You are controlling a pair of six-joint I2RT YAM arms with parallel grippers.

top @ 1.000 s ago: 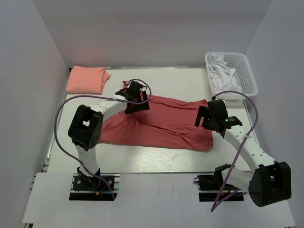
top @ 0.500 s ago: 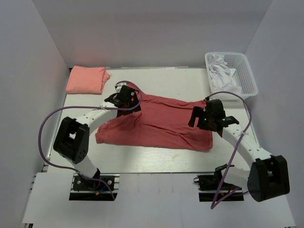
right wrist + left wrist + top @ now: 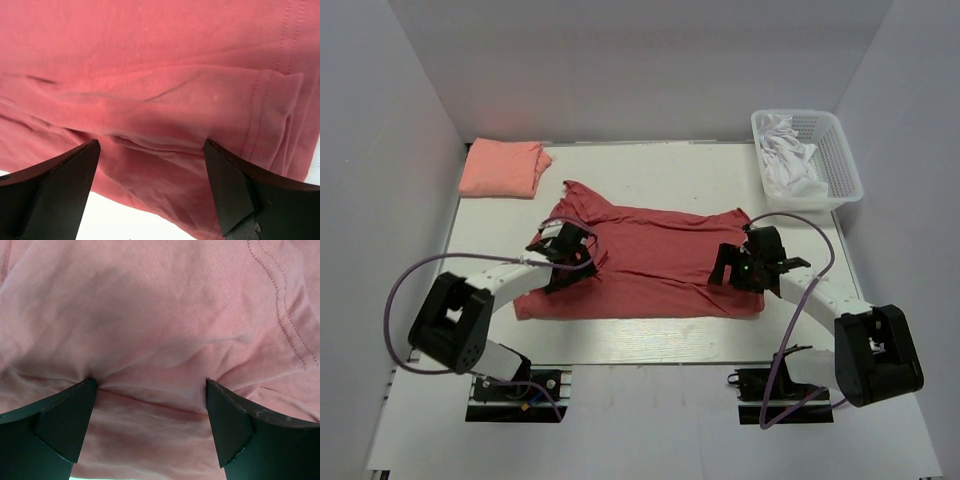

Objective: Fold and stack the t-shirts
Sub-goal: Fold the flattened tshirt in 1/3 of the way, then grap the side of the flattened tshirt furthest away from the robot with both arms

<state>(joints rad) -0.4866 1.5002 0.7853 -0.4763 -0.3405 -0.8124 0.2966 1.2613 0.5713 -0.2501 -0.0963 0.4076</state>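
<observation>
Salmon-pink t-shirt (image 3: 503, 167) is folded, well left of the basket (image 3: 848, 160). Your brick-red t-shirt (image 3: 650, 260) lies spread out nearer that basket's left, perhaps folded once; you have its folding and stacking left. Left gripper (image 3: 150, 390) and right gripper (image 3: 150, 145) rest on it, jaws spread wide, pinching nothing.

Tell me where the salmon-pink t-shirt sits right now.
In the top view, the salmon-pink t-shirt lies folded in the far left corner of the table, beyond the spread brick-red t-shirt and across from the white basket on the far right.
</observation>
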